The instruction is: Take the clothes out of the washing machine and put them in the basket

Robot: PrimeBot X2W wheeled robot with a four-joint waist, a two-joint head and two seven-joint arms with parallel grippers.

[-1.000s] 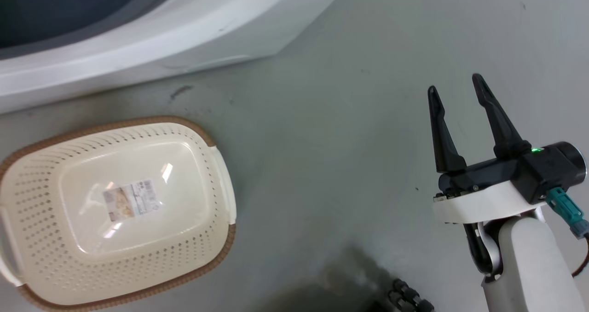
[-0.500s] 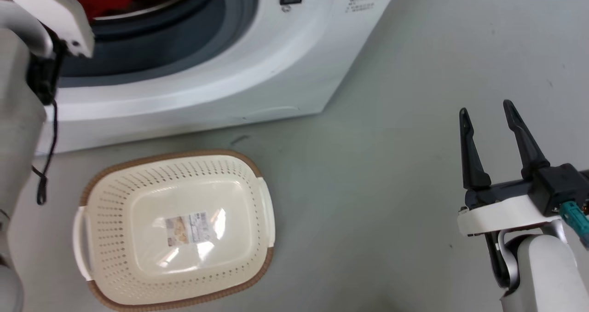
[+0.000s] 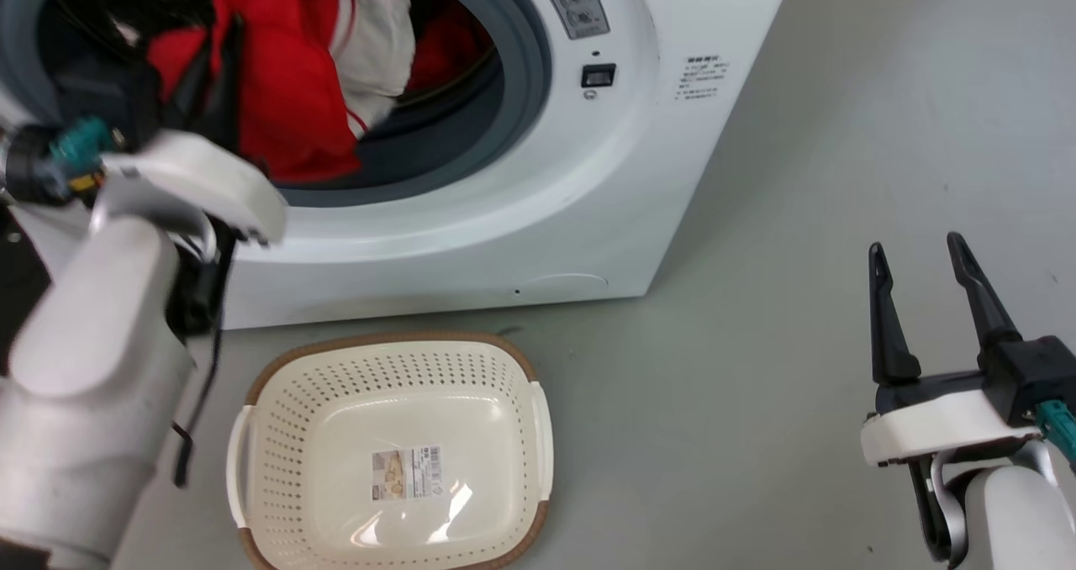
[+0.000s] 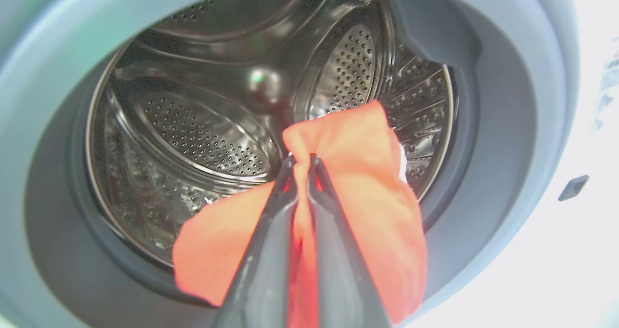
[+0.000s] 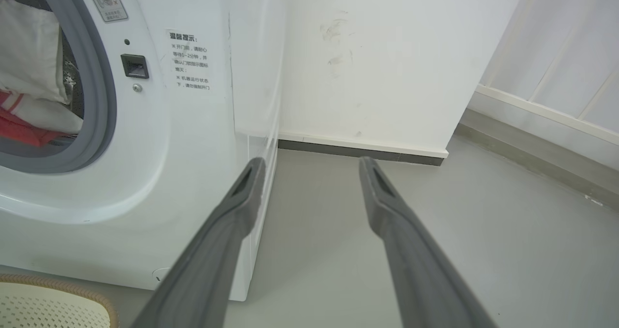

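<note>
**A:** Where the left pincer (image 4: pixel 301 159) reaches into the washing machine (image 3: pixel 588 217), what does it have?

**B:** Its two fingers are clamped together on a fold of a red garment (image 4: pixel 358 183). The cloth drapes down on both sides of them, in front of the perforated steel drum (image 4: pixel 193 125).

**A:** And seen from the head?

**B:** The red garment hangs at the mouth of the machine, its lower edge near the bottom of the grey door ring (image 3: pixel 525 91). Some white fabric (image 3: pixel 378 32) lies just beside it, and more red cloth (image 3: pixel 445 44) sits deeper inside, to the right.

**A:** Where is the basket (image 3: pixel 395 340)?

**B:** On the grey floor (image 3: pixel 756 368), just in front of the machine and below the door opening. A printed label (image 3: pixel 408 472) shows on its bottom.

**A:** What about the right pincer (image 3: pixel 915 244)?

**B:** It hovers over the floor, well to the right of the machine and the basket. Its fingers are spread apart, pointing up the head view, with nothing between them. In its own wrist view the machine's front stands to the left and a white wall (image 5: pixel 387 52) lies ahead.
</note>
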